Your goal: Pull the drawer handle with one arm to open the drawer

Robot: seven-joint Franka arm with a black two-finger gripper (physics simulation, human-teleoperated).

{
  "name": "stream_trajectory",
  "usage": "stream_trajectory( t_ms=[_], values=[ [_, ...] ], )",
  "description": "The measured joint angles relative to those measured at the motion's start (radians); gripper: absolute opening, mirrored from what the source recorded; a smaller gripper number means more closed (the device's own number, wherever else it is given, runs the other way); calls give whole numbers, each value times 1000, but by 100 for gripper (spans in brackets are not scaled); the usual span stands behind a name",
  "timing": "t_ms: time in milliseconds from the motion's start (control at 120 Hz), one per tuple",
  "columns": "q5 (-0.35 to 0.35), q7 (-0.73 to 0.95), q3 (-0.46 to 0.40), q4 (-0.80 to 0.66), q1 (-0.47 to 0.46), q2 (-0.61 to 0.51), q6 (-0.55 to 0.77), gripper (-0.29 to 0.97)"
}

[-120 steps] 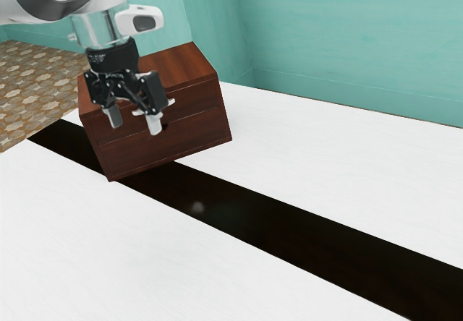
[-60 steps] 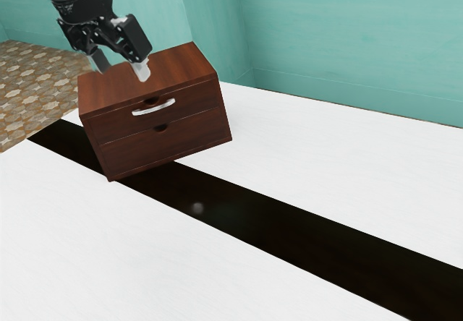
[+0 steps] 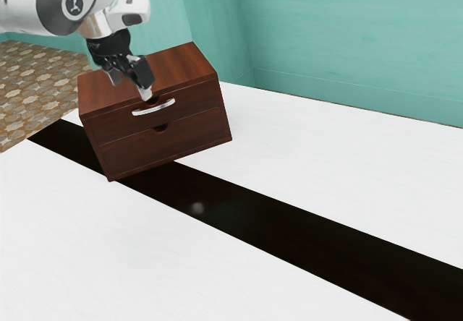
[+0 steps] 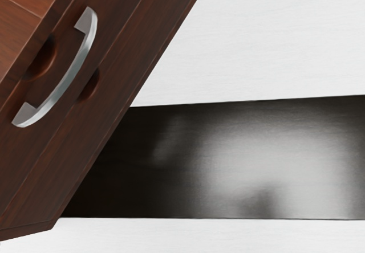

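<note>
A: Where is the drawer (image 3: 192,103) found?

B: It is seen as the upper of two in a brown cabinet (image 3: 181,64), which is set on a white table (image 3: 325,147) at about ten o'clock in the exterior view. A black strip (image 3: 289,227) is crossed by the cabinet's near corner. The drawer's front is seen flush with the lower one (image 3: 195,129), so it is not pulled out.

A: And the handle (image 3: 153,106)?

B: A curved silver bar is fixed across the drawer's front. It is shown close up in the wrist view (image 4: 60,76).

A: How is the gripper (image 3: 132,88) held?

B: It is hung over the cabinet's top, at eleven o'clock from the handle. The jaws are spread apart and nothing is gripped. One white tip is seen just above the handle, but contact cannot be told.
</note>
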Motion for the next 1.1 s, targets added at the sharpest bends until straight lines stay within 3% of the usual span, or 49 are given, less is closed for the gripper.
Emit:
stream_trajectory(
  t_ms=[658,1100],
  values=[
    [42,284,0,-122,34,88,254,67],
    [58,364,1,-137,44,129,399,48]
  ],
)
